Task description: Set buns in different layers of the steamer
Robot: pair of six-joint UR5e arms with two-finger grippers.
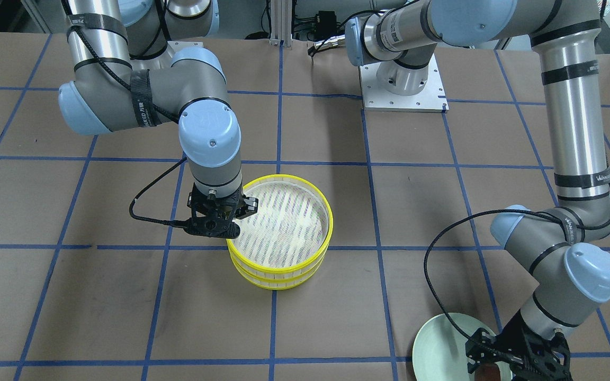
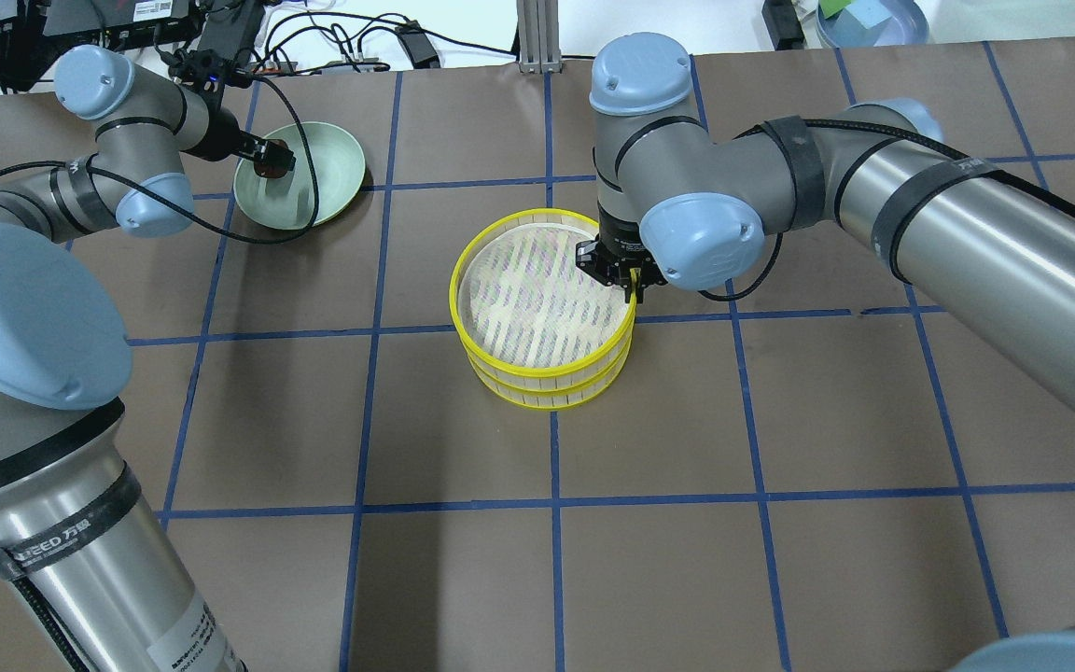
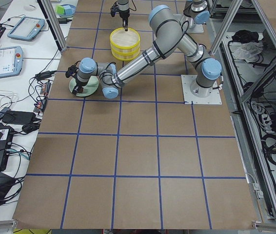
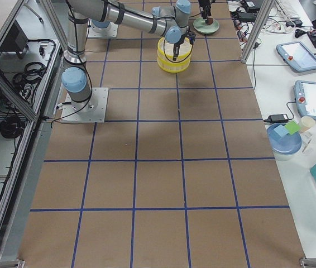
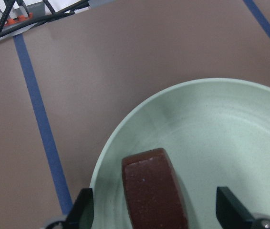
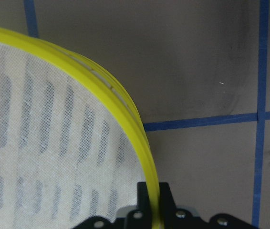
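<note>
The two steamer layers are stacked mid-table, the top layer (image 2: 537, 215) on the lower layer (image 2: 547, 401); the top mesh is bare. My right gripper (image 2: 633, 297) is shut on the top layer's yellow rim (image 6: 125, 109) at its edge. The dark reddish-brown bun (image 5: 154, 191) lies in the pale green plate (image 5: 230, 133). My left gripper (image 2: 273, 166) hangs low over the plate, open, with its fingers (image 5: 83, 210) apart on either side of the bun. The pale cream bun is not in view.
The green plate (image 2: 332, 177) sits at the far left of the table, near cables at the back edge. The left arm's base plate (image 1: 403, 90) is bolted behind the steamer (image 1: 284, 177). Blue tape lines grid the brown table.
</note>
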